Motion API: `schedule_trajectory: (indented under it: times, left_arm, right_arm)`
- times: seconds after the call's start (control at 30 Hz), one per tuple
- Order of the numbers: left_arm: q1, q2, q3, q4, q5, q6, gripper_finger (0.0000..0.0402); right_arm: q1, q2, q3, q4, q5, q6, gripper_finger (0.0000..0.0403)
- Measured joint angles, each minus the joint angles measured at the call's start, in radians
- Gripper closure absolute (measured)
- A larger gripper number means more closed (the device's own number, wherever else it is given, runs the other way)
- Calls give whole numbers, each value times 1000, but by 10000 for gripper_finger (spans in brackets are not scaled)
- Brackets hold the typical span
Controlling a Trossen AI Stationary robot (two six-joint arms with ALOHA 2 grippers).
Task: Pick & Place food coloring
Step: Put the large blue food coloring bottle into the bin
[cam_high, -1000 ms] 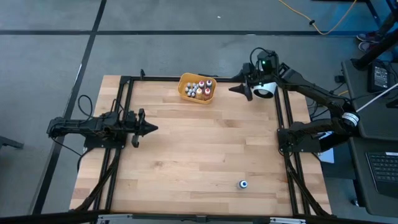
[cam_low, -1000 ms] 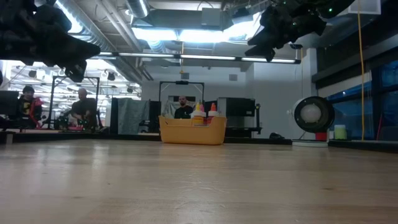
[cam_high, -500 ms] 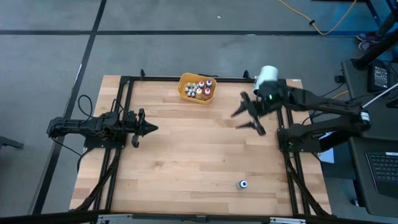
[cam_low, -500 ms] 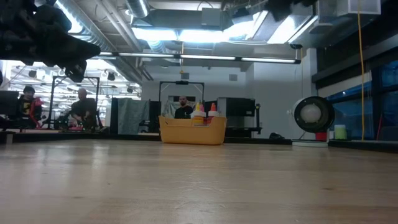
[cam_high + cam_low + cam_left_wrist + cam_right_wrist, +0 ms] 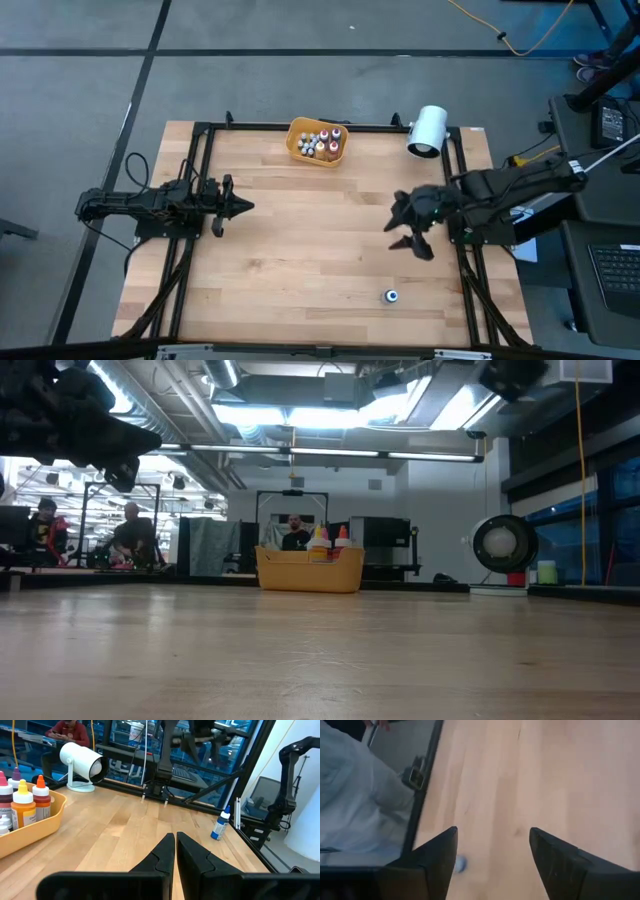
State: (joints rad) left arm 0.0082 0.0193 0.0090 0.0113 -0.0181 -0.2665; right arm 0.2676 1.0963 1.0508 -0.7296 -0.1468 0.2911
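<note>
An orange bowl (image 5: 318, 142) at the table's far edge holds several small food coloring bottles (image 5: 24, 800). One more bottle with a blue top (image 5: 391, 296) stands alone on the wood near the front edge; the left wrist view shows this bottle (image 5: 221, 824) upright. My right gripper (image 5: 408, 235) hangs open above the table's right half, tipped downward, between the bowl and the lone bottle, with nothing between its fingers (image 5: 492, 845). The bottle (image 5: 461, 864) shows blurred beside one finger. My left gripper (image 5: 240, 207) waits shut and level at the table's left (image 5: 175, 837).
A big white cylinder (image 5: 429, 131) lies at the far right corner. Black frame rails (image 5: 465, 290) run along the table's left, far and right sides. Something white (image 5: 355, 795) lies beyond the table's edge in the right wrist view. People sit in the room behind (image 5: 130, 530).
My right gripper has swung from the far right corner, beside the white cylinder, toward the table's near edge along the right side, and has tipped further downward. It stays open and carries nothing. In the low view it has left the picture's top.
</note>
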Motion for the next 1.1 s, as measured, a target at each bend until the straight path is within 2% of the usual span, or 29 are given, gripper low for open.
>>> schedule_trajectory:
  times: [0.23,0.43,0.6,0.67,0.8,1.1]
  left_arm:
    - [0,0,0,0,0,0,386]
    - [0,0,0,0,0,0,386]
    - [0,0,0,0,0,0,386]
    - [0,0,0,0,0,0,386]
    - [0,0,0,0,0,0,386]
    - [0,0,0,0,0,0,386]
  right_arm:
    - [119,89,0,-33,-3,288,125]
    - [221,188,0,-54,-9,514,119]
    - [287,242,0,43,-70,702,118]
    - [312,249,0,53,-54,768,118]
    - [355,270,0,13,44,903,118]
    - [372,335,0,27,27,971,118]
